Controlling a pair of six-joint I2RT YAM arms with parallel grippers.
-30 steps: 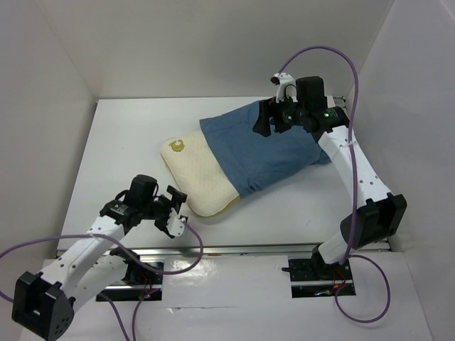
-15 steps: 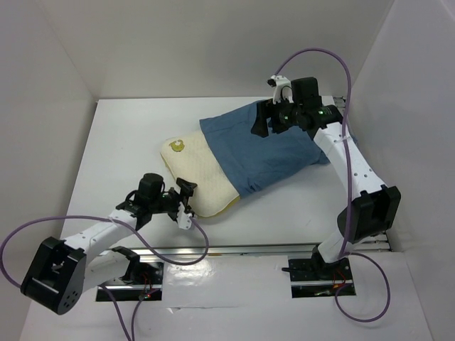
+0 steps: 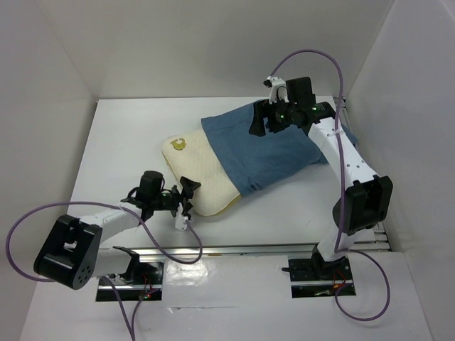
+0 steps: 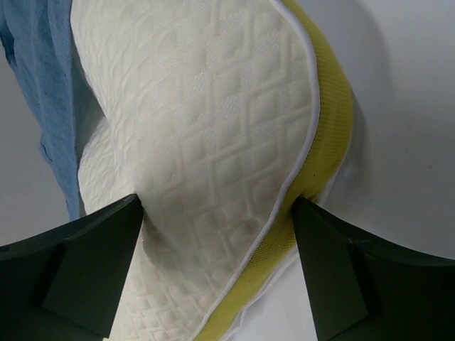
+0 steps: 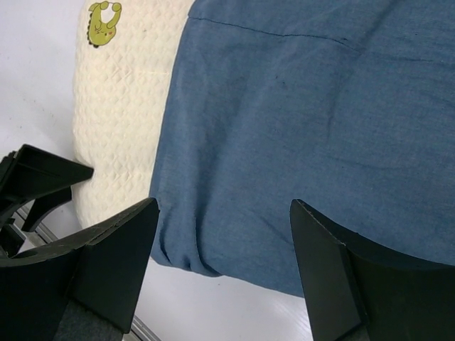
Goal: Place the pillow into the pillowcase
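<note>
Pillow (image 3: 197, 176) lies diagonally on the white bench (image 3: 121, 135), centre-left. Its far-right part is inside the pillowcase (image 3: 274, 145); the near-left part sticks out of the open mouth. The exposed corner with the small green-yellow mark (image 3: 176, 145) points left.

Pillowcase is blue and wrinkled, and runs from mid-bench toward the far right. Its hem crosses the pillow's top face on a slant.

Left pincer (image 3: 186, 204) is low at the pillow's near end, jaws spread wide apart. Left wrist view: the pillow's (image 4: 213, 163) rounded end bulges between the two fingers (image 4: 92, 263). One sits against the quilted top face, the other at the yellow edge band (image 4: 323, 135). No squeeze visible, cloth not dented; cannot tell if the pads actually touch. A strip of pillowcase (image 4: 43, 78) shows at that view's left.

Right pincer (image 3: 264, 122) hangs above the pillowcase's far edge, jaws apart, nothing between them. Right wrist view looks down at a slant: blue cloth (image 5: 306, 106) fills most of the view, with bare pillow (image 5: 121, 114) and its mark (image 5: 105, 23) to the left.
</note>
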